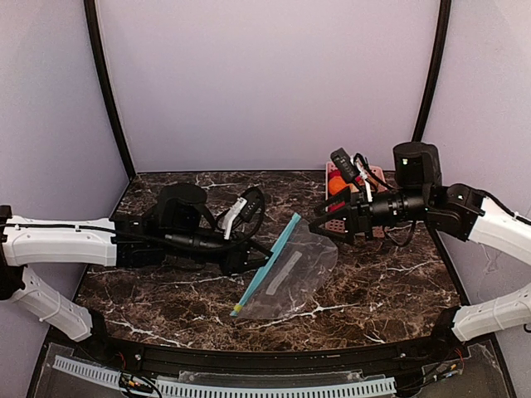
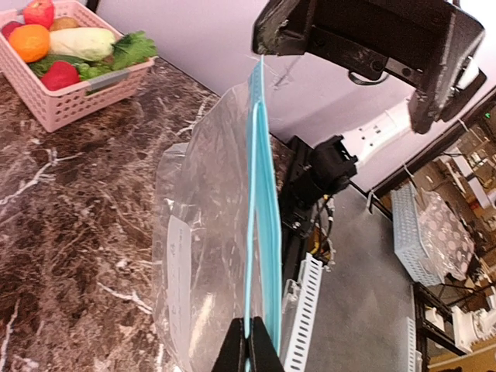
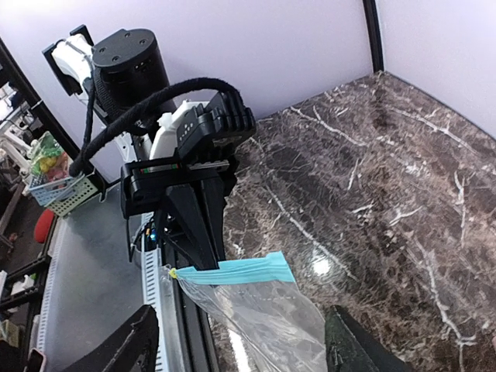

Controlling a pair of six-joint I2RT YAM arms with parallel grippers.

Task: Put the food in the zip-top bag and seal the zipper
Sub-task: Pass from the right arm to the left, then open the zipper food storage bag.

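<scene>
The clear zip-top bag (image 1: 290,274) is held up above the dark marble table, its teal zipper (image 1: 270,261) raised along its left edge. My left gripper (image 2: 249,349) is shut on the zipper (image 2: 262,201), pinching the strip between its black fingertips. My right gripper (image 3: 244,349) is open and straddles the bag (image 3: 267,318) just short of the zipper's far end (image 3: 240,270), gripping nothing. In the top view it sits at the bag's upper corner (image 1: 319,225). The food is in a pink basket (image 2: 77,97): a pale gourd (image 2: 81,43) and leafy greens (image 2: 133,48) show among other pieces.
The pink basket (image 1: 338,186) stands at the back right, partly hidden behind my right arm. It also holds an orange (image 2: 29,40) and red toy fruit (image 2: 60,75). A white slotted rail (image 1: 249,386) runs along the table's near edge. Purple walls close in the back and sides.
</scene>
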